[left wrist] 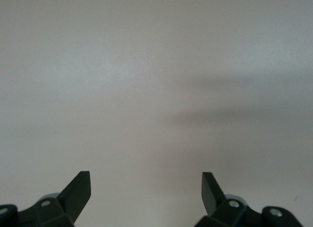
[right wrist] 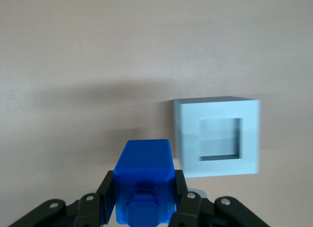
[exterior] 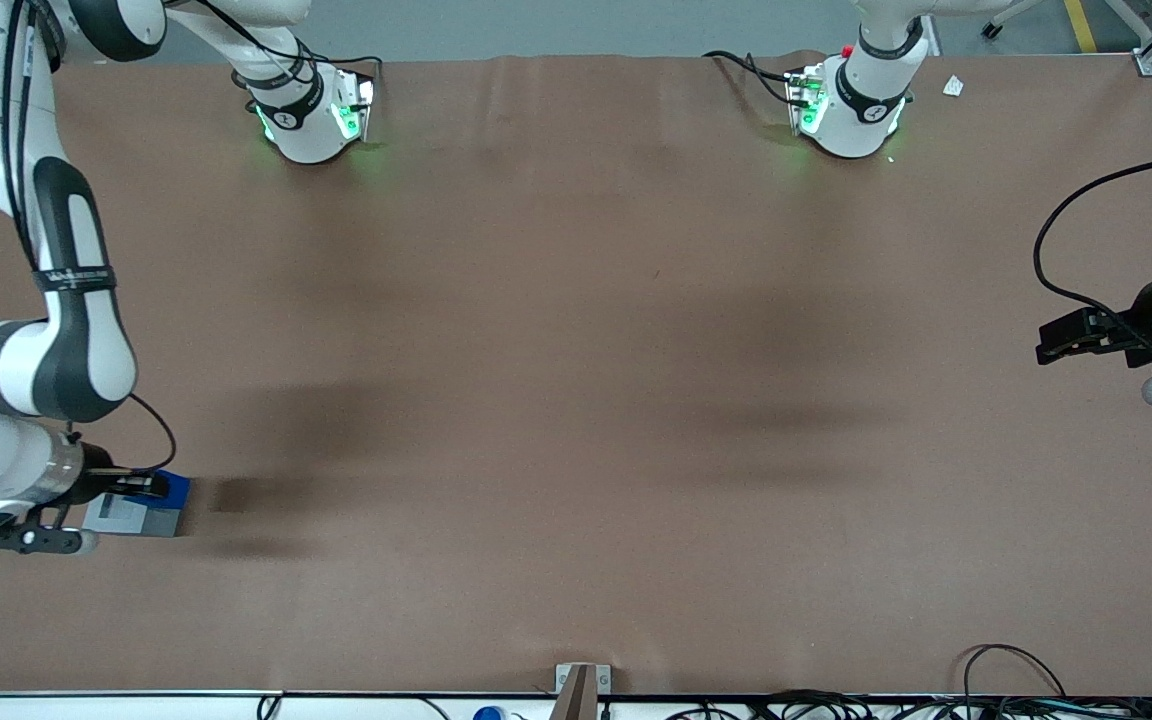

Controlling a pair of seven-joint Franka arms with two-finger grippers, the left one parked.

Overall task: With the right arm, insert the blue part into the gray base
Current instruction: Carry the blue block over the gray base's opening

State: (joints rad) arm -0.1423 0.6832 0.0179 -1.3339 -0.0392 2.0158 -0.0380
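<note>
The blue part (right wrist: 143, 180) is clamped between the two black fingers (right wrist: 108, 195) of the right arm's gripper (right wrist: 143, 207), one finger pressed against each of its sides. In the right wrist view the part is seen held above the brown counter (right wrist: 98, 51), apart from the gray base (right wrist: 216, 137), whose square recess faces upward and holds nothing. The base rests flat on the counter and is seen slightly smeared.

In the front view the gripper (exterior: 141, 487) is found at the lower left of the frame, at the working arm's end of the counter (exterior: 576, 350). There the blue part (exterior: 174, 487) is seen just above the gray base (exterior: 134, 515), overlapping its farther edge, with the white right arm (exterior: 31, 380) bent down over both. A dark shadow is cast on the counter beside them.
</note>
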